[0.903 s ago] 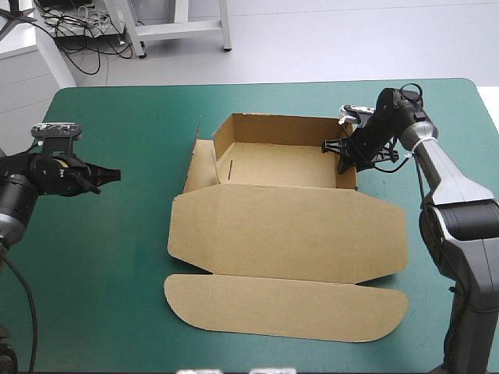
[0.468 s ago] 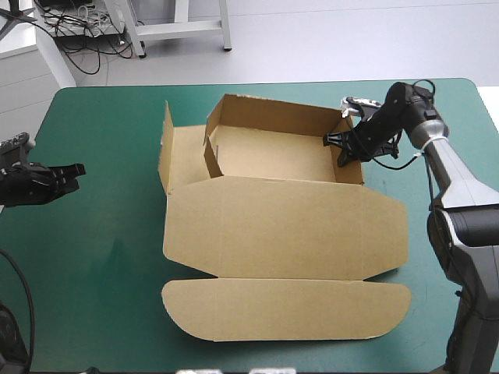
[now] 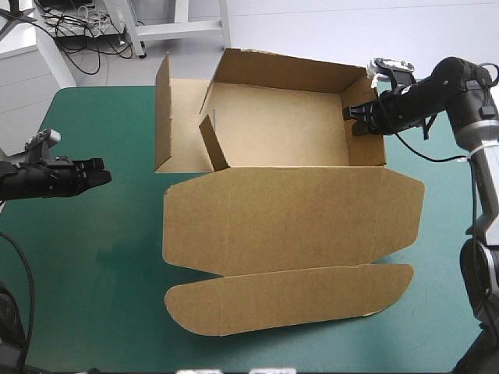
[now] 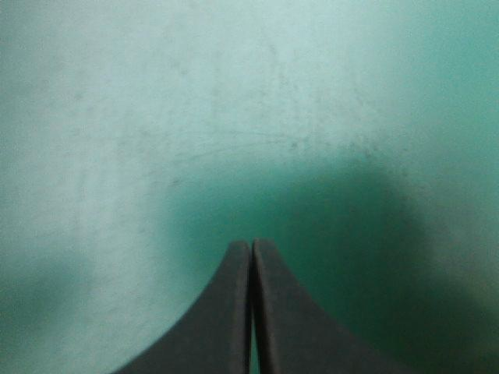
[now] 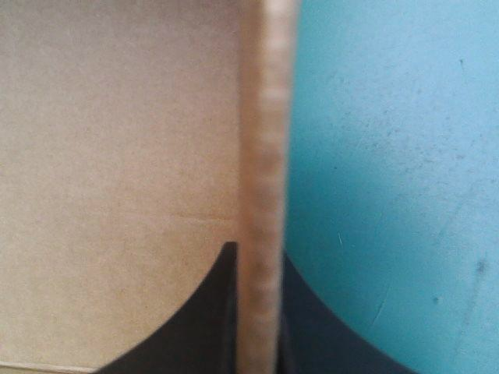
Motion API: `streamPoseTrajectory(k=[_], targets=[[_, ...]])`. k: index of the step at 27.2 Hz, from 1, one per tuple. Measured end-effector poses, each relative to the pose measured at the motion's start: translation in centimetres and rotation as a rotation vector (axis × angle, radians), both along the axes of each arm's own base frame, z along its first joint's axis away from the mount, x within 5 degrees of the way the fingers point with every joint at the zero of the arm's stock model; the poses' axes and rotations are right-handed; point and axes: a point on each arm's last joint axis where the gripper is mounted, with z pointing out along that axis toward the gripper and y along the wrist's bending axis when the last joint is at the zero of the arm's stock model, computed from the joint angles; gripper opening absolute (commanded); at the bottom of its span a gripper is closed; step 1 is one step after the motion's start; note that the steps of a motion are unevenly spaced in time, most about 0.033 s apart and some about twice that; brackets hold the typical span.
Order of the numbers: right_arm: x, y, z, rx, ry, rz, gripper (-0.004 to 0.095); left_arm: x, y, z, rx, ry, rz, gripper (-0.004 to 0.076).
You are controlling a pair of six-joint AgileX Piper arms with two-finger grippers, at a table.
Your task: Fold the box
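Box [image 3: 288,140] held raised over mid-table toward far edge, tray approx half formed; back & R wall [image 3: 366,144] up; L wall [image 3: 163,113] upright but swung outward, its tab [image 3: 212,144] loose, not tucked; lid [image 3: 292,226] & front flap [image 3: 288,300] flat toward near edge; R gripper [image 3: 352,123] clamped on R wall; L gripper [image 3: 98,178] closed, empty, over bare cover [image 3: 93,273], well apart from box; left to do, I'd judge: tuck L side.

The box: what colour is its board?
Plain brown, no print; the box shows best in the high view.
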Motion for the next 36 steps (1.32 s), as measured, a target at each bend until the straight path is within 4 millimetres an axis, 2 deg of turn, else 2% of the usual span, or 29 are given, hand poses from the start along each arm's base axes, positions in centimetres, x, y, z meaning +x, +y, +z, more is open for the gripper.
streamPoseTrajectory(k=[3,6,9,12,14,21,24,26,27,29,36], targets=[[-0.2,0.0,0.3,0.001,-0.006,0.000,-0.0001,0.5,-1.7,0.5,-0.036,-0.052,-0.056,0.0018],[-0.2,0.0,0.3,0.000,-0.006,0.000,-0.0001,0.8,-2.8,0.8,-0.053,-0.095,-0.100,0.0115],[-0.2,0.0,0.3,0.000,-0.006,0.000,-0.0001,0.8,-3.2,0.9,-0.061,-0.106,-0.126,0.0272],[-0.2,0.0,0.3,0.000,-0.006,0.000,-0.0001,0.6,-3.4,1.0,-0.088,-0.102,-0.146,0.0461],[-0.2,0.0,0.3,0.000,-0.006,0.000,0.0000,0.5,-3.6,1.1,-0.114,-0.100,-0.160,0.0540],[-0.3,0.7,0.2,-0.003,-0.007,0.019,0.0000,0.4,-4.3,1.9,-0.229,-0.117,-0.188,0.0529],[-0.5,2.2,0.2,-0.013,-0.007,0.058,0.0000,0.4,-4.4,2.3,-0.273,-0.133,-0.184,0.0524],[-0.8,4.0,0.0,-0.013,0.000,0.098,0.0000,0.5,-4.5,2.4,-0.287,-0.140,-0.181,0.0524],[-0.7,4.9,-0.4,-0.011,0.011,0.109,0.0000,0.4,-4.5,2.5,-0.287,-0.142,-0.181,0.0524],[-0.4,5.6,-1.0,-0.021,0.020,0.108,0.0000,0.3,-4.5,2.7,-0.284,-0.149,-0.182,0.0524],[1.1,7.2,-3.7,-0.056,0.067,0.069,0.0000,-1.2,-5.0,4.8,-0.258,-0.207,-0.192,0.0524]])
